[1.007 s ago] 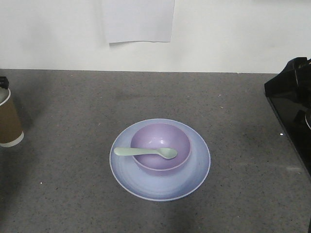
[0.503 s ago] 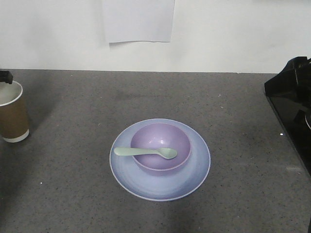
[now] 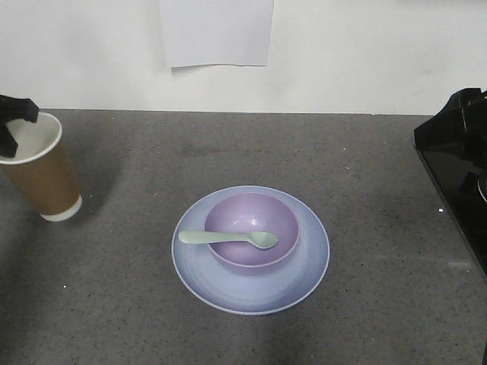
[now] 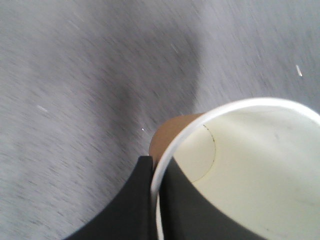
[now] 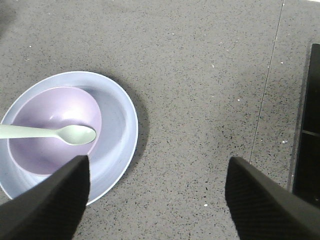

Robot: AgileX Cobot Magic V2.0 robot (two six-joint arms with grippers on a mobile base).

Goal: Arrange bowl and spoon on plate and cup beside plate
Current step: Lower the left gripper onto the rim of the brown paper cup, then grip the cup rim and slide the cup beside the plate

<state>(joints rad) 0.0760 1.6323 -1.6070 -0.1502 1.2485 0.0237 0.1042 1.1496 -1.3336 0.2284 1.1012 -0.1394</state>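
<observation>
1. We see our left end effector (image 3: pixel 11 125) at the far left edge of the worktop (image 3: pixel 380 198), clenched on the rim of the cup (image 3: pixel 44 171); in the left wrist view one dark finger (image 4: pixel 120 210) lies outside the white rim and the other inside it, pinching the paper wall.
2. The cup is tilted, its mouth leaning toward the left edge and its white base band toward the middle; whether the base touches the worktop we cannot tell; the worktop behind it in the wrist view is streaked with blur.
3. Our right end effector (image 5: pixel 155 200) hangs released above the worktop, its two dark fingers (image 5: pixel 50 200) spread wide and gripping nothing; the right arm (image 3: pixel 456 167) shows as a black mass at the right edge.
4. The plate (image 3: pixel 304 274) lies in the middle of the worktop toward the near edge, well apart from the cup; the bowl (image 3: pixel 251 213) sits upright in its centre.
5. The spoon (image 3: pixel 228 238) lies across the bowl, head inside toward the right, handle reaching over the left rim above the plate.
6. A white sheet of paper (image 3: pixel 217 30) hangs on the wall beyond the far edge.
</observation>
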